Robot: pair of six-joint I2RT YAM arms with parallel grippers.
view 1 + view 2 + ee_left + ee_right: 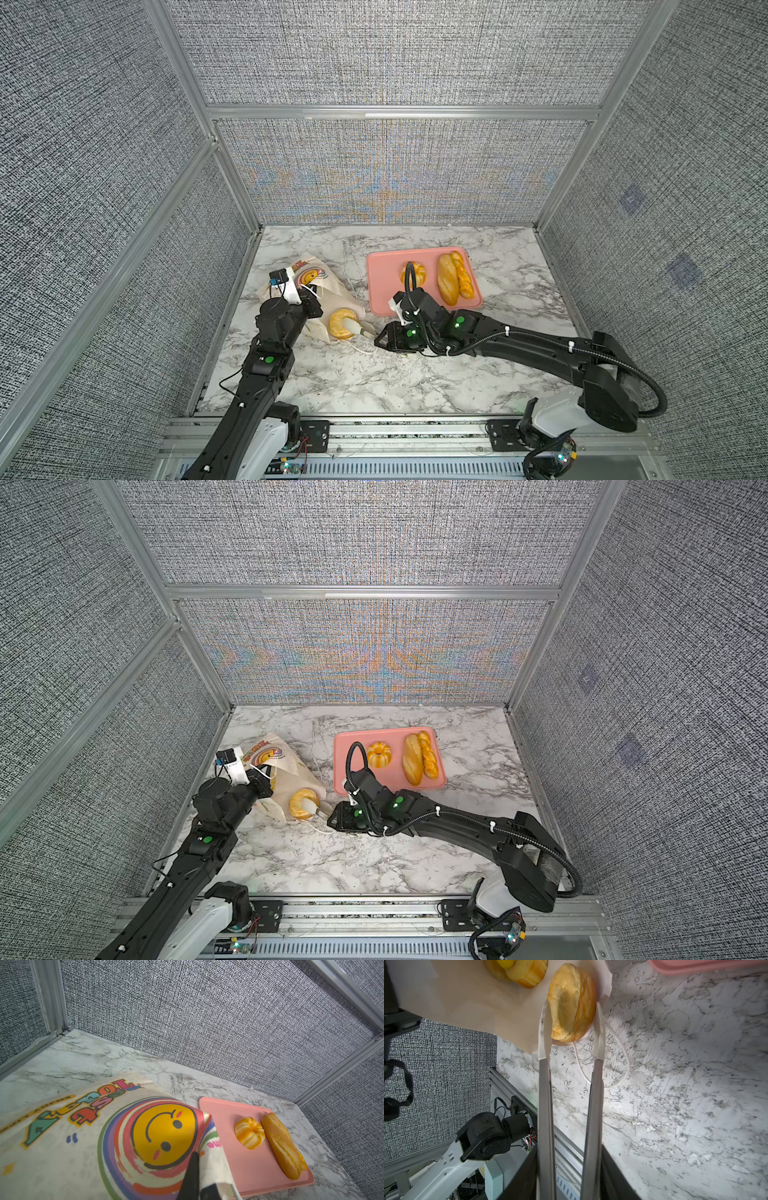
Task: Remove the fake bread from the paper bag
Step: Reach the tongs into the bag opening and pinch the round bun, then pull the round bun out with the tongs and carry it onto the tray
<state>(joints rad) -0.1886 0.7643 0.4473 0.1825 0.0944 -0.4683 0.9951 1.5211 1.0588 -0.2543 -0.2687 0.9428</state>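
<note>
Marble table (374,382), grey-walled booth: the paper bag (332,297) lies on its side, my left gripper (311,306) pinched tight on a fold of its rim. My right gripper (384,338) clasps metal tongs (546,1105), part-squeezed. Their white tips flank a ring bun (571,1005) at the bag's mouth, straight ahead. Another bun (525,974) lies deeper inside. The pink tray (382,291) sits behind, to the right.
</note>
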